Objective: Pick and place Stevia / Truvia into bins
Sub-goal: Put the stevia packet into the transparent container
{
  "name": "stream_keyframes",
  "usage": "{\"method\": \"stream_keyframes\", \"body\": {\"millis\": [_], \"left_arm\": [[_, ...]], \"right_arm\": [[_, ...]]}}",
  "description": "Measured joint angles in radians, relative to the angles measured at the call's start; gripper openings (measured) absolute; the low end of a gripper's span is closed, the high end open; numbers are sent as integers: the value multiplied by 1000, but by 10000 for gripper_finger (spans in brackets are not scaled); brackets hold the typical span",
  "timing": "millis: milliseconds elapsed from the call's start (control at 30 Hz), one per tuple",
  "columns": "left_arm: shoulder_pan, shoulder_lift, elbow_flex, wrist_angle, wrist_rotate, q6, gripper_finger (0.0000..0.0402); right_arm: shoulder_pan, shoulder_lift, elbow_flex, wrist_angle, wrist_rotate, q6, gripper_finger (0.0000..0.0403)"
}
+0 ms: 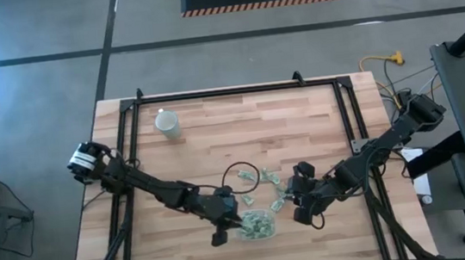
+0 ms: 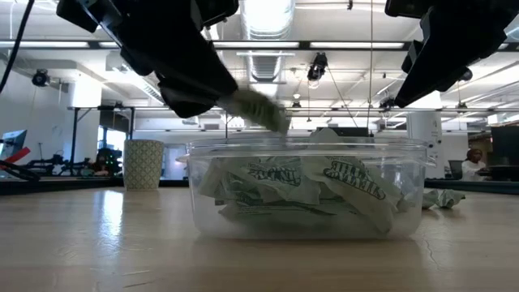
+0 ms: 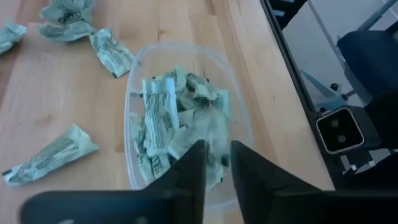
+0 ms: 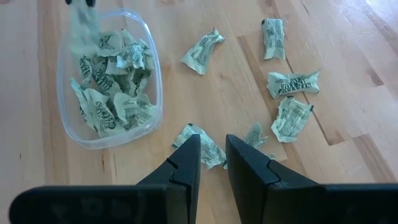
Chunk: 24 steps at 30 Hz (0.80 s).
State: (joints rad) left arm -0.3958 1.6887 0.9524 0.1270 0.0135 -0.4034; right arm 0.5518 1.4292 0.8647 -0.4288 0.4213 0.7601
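Left pincer [image 1: 220, 235]: I see it over the near-left rim of the bin, above the counter; in its wrist view the two fingers [image 3: 193, 168] stand a narrow gap apart with nothing between them.
Falling sachet [image 2: 258, 108]: a blurred pale green packet hangs in the air just under the left pincer, above the bin's rim.
Bin [image 1: 260, 226]: clear shallow plastic tub near the front edge of the wooden counter [image 1: 215, 132], holding a heap of crumpled green-and-white sachets [image 3: 163, 121].
Writing: through the bin wall in the low view I read dark green lettering that looks like "Truvia" on two packets; the rest is too creased to read.
Right pincer [image 1: 302, 213]: just right of the bin, fingers slightly parted and empty, over a loose sachet [image 4: 205, 144].
Loose sachets [image 4: 292, 84]: several lie scattered on the counter right of and behind the bin.
Cup [image 1: 167, 123]: white, standing well apart at the back left.
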Motion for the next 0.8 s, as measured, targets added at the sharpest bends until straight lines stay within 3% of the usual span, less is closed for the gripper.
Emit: {"method": "stream_keyframes", "body": {"millis": [200, 300, 500, 667, 800], "left_arm": [[3, 2, 0, -7, -16, -8, 129], [3, -1, -1, -11, -18, -24, 150], [4, -8, -3, -14, -18, -114, 157], [3, -10, -3, -17, -18, -116, 157], [3, -28, -3, -57, -17, -117, 157]], "right_arm": [[0, 0, -3, -20, -3, 6, 68], [0, 0, -3, -112, -5, 62, 68], [0, 0, -8, -308, -47, 198, 68], [2, -1, -27, -248, -64, 14, 84], [-8, -1, -42, -235, -84, -33, 112]]}}
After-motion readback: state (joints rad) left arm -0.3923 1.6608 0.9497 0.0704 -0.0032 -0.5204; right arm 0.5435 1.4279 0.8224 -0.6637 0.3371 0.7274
